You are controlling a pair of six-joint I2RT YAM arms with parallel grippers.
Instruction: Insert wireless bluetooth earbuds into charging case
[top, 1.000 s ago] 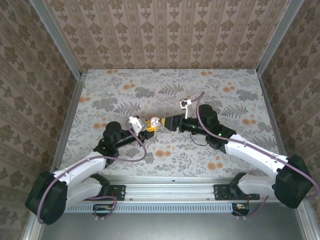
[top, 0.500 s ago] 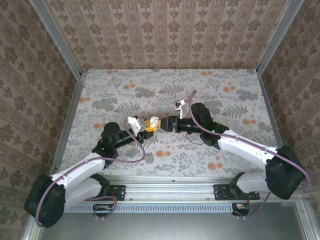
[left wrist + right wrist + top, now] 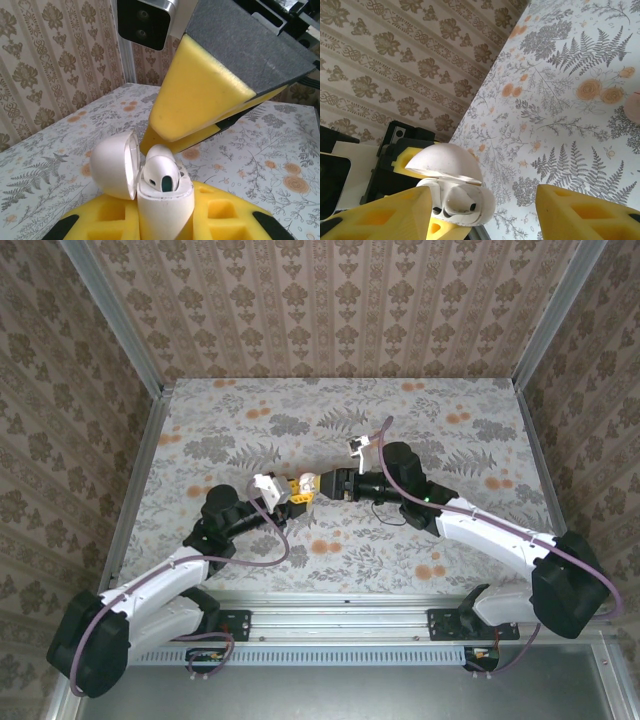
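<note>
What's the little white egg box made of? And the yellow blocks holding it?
The small white open-lidded charging case looks like hard, smooth plastic: its rounded shell has a soft sheen. The yellow blocks holding it look like matte foam or soft rubber, dull-surfaced with moulded hollows; I can't tell which.

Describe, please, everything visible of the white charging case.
The charging case is a rounded shell of glossy white plastic. Its hinged lid stands open, and two earbuds sit in the body, their tops proud of the rim. The yellow jaws of the left gripper clamp the body, holding it above the table. The open jaws of the right gripper are beside it; contact is unclear.
</note>
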